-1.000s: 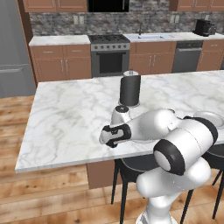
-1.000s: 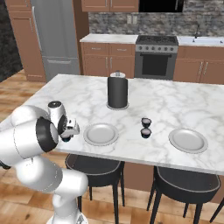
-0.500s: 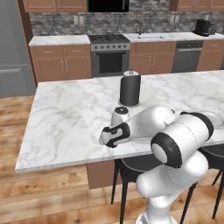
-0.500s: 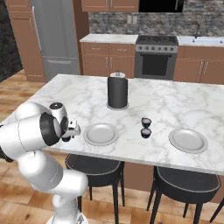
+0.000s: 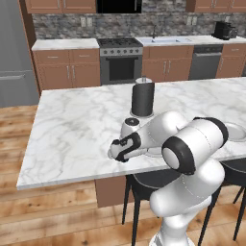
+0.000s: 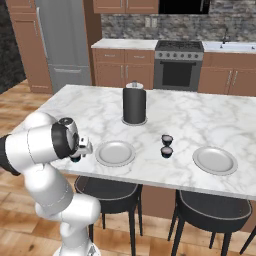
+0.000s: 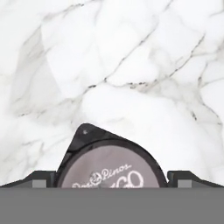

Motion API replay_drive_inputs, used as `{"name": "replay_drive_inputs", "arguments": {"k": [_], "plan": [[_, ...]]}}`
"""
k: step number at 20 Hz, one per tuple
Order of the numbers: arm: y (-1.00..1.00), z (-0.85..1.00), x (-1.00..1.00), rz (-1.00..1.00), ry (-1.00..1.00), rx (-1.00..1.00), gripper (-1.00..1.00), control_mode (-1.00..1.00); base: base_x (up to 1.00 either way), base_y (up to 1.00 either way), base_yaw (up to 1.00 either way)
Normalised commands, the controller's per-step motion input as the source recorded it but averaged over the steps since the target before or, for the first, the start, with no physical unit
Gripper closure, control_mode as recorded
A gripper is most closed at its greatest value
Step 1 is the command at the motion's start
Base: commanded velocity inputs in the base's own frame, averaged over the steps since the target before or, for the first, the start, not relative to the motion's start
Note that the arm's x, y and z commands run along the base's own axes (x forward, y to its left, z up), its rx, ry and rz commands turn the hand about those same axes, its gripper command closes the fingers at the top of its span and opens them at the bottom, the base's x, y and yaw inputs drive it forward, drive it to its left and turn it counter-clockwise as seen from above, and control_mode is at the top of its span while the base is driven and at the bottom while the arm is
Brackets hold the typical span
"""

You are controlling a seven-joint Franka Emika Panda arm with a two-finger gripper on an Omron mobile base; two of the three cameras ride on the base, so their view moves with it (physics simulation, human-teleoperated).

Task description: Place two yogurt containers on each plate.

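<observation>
I can make out print on just one thing: the pale lid of the yogurt cup (image 7: 111,168) in my hand view. A line of script reads roughly "Dos Pinos", though I can't be sure of every letter. Below it are larger letters ending in "GO"; the rest is hidden behind the grey band at the frame's bottom. In both base views I find nothing legible.

White glossy arm (image 5: 192,144), rounded bulbous segments, dark joint bands (black wrist collar); small dark fingertips (image 7: 39,178).
</observation>
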Motion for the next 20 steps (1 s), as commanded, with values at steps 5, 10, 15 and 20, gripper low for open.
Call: {"name": "replay_drive_inputs", "arguments": {"k": [5,10,15,20], "plan": [[0.06,-0.05,0.05,0.01,-0.01,0.00,-1.00,-1.00,0.00,0.00,0.00],[0.03,-0.05,0.00,0.00,0.00,0.00,-1.00,-1.00,0.00,0.00,0.00],[-0.01,0.00,-0.01,0.00,0.00,0.00,1.00,-1.00,0.00,0.00,0.00],[-0.23,0.20,-0.04,-0.01,-0.01,0.00,1.00,-1.00,0.00,0.00,0.00]]}}
